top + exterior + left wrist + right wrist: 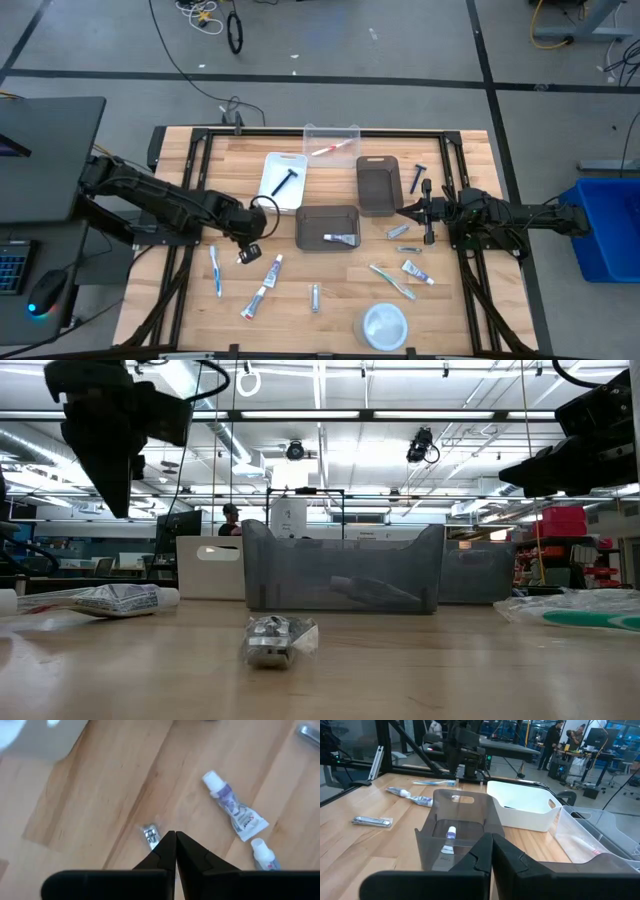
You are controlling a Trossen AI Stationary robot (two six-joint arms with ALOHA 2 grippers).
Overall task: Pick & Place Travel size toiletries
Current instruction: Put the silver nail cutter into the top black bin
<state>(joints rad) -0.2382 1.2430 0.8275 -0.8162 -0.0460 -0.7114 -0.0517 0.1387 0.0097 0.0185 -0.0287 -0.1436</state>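
Left claw (175, 836): we see its two dark fingers pressed together with nothing between them, hanging above bare wood of the tabletop (330, 320).
Below the left claw: a small silvery packet (150, 835) lies on the wood just beside the fingertips, not touching them.
Ahead of the left claw: two small white-capped toothpaste tubes, a first toothpaste tube (235, 811) with purple print and a second toothpaste tube (263, 855) just beyond it, lying flat and close together.
Outward of the left claw: in the high view a blue toothbrush (215, 270) lies flat near the tabletop's left part.
Right claw (492, 840): we see its fingers shut on nothing, held above the tabletop on the right side, pointing toward the bins.
Directly before the right claw: a dark grey bin (457, 827) holding one toothpaste tube (448, 840).
Past the grey bin from the right claw: a white bin (522, 810); the high view shows a black razor (285, 180) inside it.
Beside the right claw: a clear bin (600, 832) with a pink toothbrush (332, 149) in it, and a second dark grey bin (378, 184).
Near the right claw on the wood: a second black razor (417, 178), a small silvery tube (398, 231), a green toothbrush (390, 280) and another toothpaste tube (417, 271).
Front edge of the tabletop: a round white dish (384, 325), well apart from both claws.
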